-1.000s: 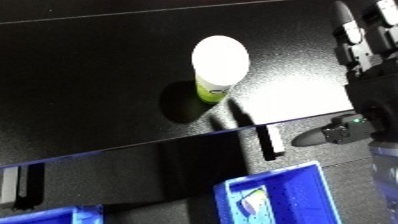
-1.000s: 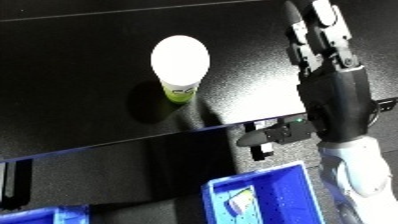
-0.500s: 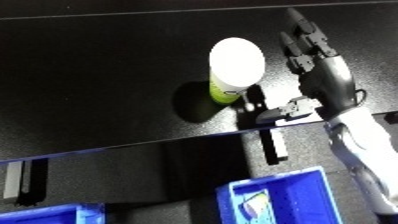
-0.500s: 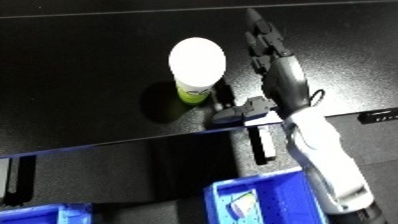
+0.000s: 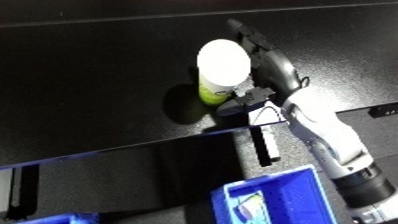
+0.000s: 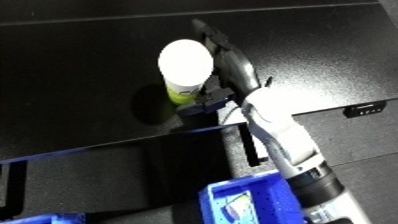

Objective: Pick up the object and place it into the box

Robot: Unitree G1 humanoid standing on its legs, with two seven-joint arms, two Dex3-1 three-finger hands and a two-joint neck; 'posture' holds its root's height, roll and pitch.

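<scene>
Object: a cup (image 5: 220, 70) with a white top and a yellow-green lower part stands upright on the black desk (image 5: 98, 75), a little above the middle of the frame.
Right hand: your right hand (image 5: 271, 67) comes in from the lower right and lies along the cup's right side, touching it or just beside it; you cannot tell which from here.
Right hand state: the fingers (image 6: 211, 35) run fairly straight up past the cup's far side, and the thumb (image 5: 249, 97) sits low at the cup's near right, so the hand is set wide with the cup in the gap; nothing is curled round it.
Right forearm: the white and silver forearm (image 5: 324, 145) slants from the hand down to the lower right corner.
Left hand: it shows in neither view.
Bin: a blue bin (image 5: 266, 197) sits at the bottom of the frame, right of centre, well apart from the cup; something pale lies inside, too unclear to name.
Second bin: a strip of blue (image 5: 44, 219) shows at the lower left edge.
Desk edge: the desk's thin front edge slants across the frame between cup and bin.
</scene>
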